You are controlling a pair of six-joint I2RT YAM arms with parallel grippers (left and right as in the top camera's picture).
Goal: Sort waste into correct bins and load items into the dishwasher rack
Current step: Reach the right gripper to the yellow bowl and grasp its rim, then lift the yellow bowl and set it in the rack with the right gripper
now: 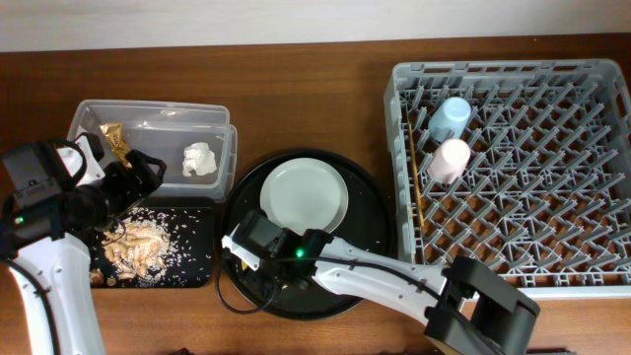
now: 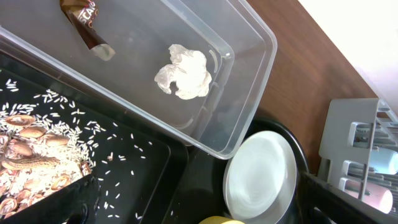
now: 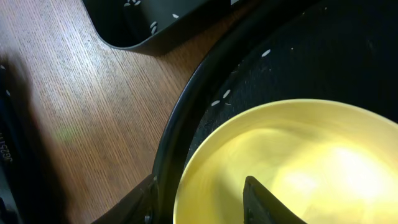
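Note:
The small yellow bowl [image 3: 298, 162] sits on the round black tray [image 1: 365, 197]. My right gripper [image 3: 199, 199] straddles its rim, one finger inside and one outside, still apart from the rim. The pale plate [image 1: 304, 194] lies on the same tray. A white tissue wad [image 1: 200, 160] and a brown-gold wrapper [image 1: 116, 143] lie in the clear tub [image 1: 148, 113]. Food scraps and rice [image 1: 138, 245] cover the flat black tray [image 1: 192, 256]. My left gripper [image 1: 143, 177] hovers wide open over that tray, holding nothing. A blue cup [image 1: 450, 118], a pink cup [image 1: 449, 160] and chopsticks [image 1: 414, 182] rest in the grey rack [image 1: 513, 237].
The rack fills the right side of the table, close beside the round tray. The tub and flat tray sit side by side at the left, the tub farther back. Bare wood [image 3: 81, 124] shows between the flat tray and the round tray's rim.

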